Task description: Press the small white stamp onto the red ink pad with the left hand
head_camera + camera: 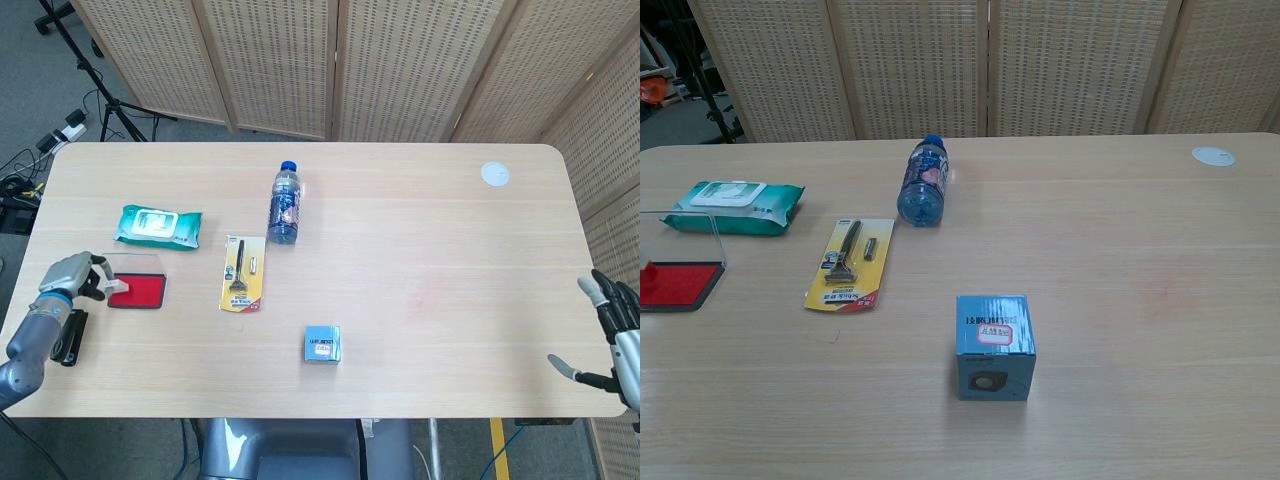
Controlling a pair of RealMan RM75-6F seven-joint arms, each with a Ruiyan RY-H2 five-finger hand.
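- Head view: left hand (70, 275) sits at the table's 9 o'clock edge, fingers curled around the small white stamp (117, 285).
- Stamp tip overlaps the left edge of the red ink pad (138, 292); contact cannot be confirmed.
- Recommended: centre the stamp over the red surface, keep it upright, press straight down.
- Right hand (612, 335) idle at 4 o'clock, fingers spread, holding nothing.

Matt pale wood-grain table (420, 230); clear glossy plastic bottle (284, 205); glossy yellow razor card (243, 274); shiny teal wipes packet (157, 225).
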